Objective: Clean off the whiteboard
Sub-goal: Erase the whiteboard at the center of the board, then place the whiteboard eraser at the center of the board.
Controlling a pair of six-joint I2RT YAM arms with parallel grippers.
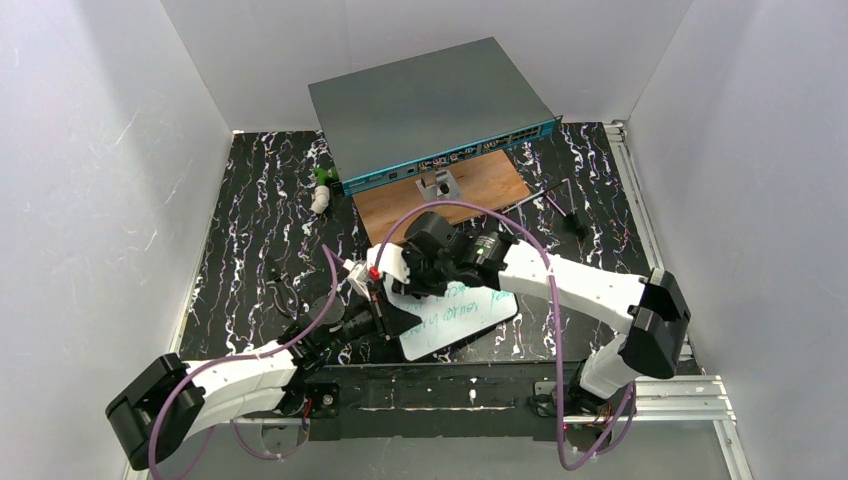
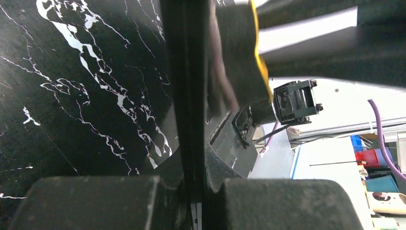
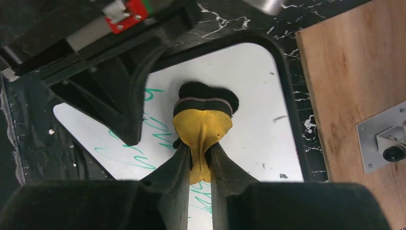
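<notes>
Right wrist shows right gripper (image 3: pixel 200 152) clamped on eraser (image 3: pixel 203 120), pressed on whiteboard (image 3: pixel 258 105) near the table's front; left gripper (image 1: pixel 378 311) pinches its edge. Sweep flat and firmly toward the writing (image 3: pixel 139 159).

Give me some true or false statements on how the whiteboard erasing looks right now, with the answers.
1. The right hand grips a yellow eraser whose dark pad rests on the whiteboard. True.
2. The whiteboard is wiped clean. False: green writing shows on the part nearer the left hand.
3. The left hand is shut on the whiteboard's edge. True.
4. The whiteboard lies on top of the wooden board. False: the left hand holds it up above the black marbled table.
5. The eraser is blue. False: it is yellow with a dark pad.
</notes>
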